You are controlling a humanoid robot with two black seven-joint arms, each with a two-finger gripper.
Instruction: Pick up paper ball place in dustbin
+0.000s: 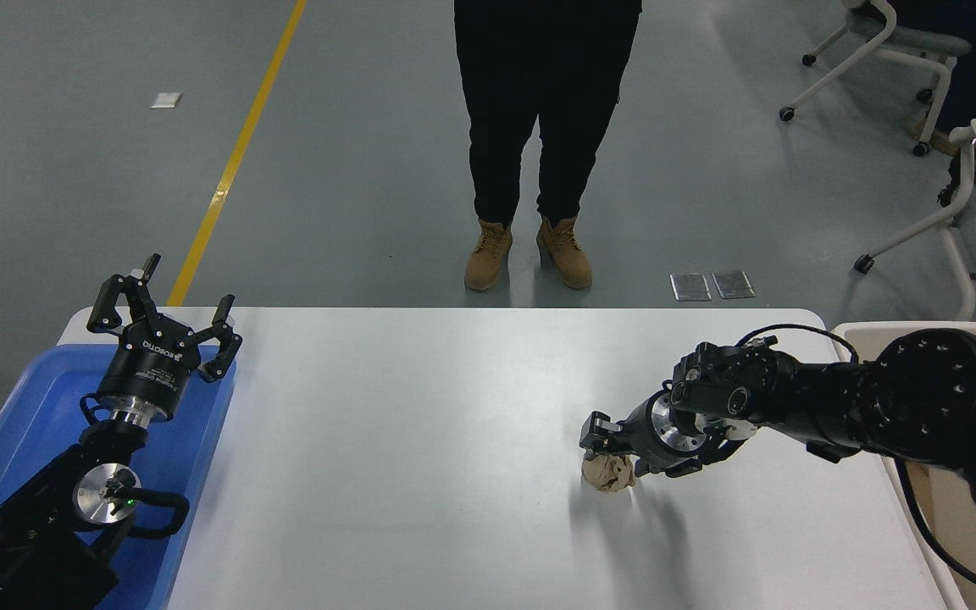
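The tan, wrinkled paper ball [608, 474] lies on the white table [420, 440], right of centre. My right gripper [617, 457] reaches in from the right and points down-left, shut on the paper ball, with one fingertip [594, 434] at the ball's far side and the other behind its near right side. The ball looks squeezed and touches the table. The cream-white dustbin [857, 332] stands past the table's right edge, mostly hidden behind my right arm. My left gripper [164, 309] is parked open at the lower left.
A shallow blue tray [39, 398] lies under my left arm at the table's left end. A person in dark trousers and tan boots [529, 251] stands at the far side. Office chairs [903, 59] stand at the upper right.
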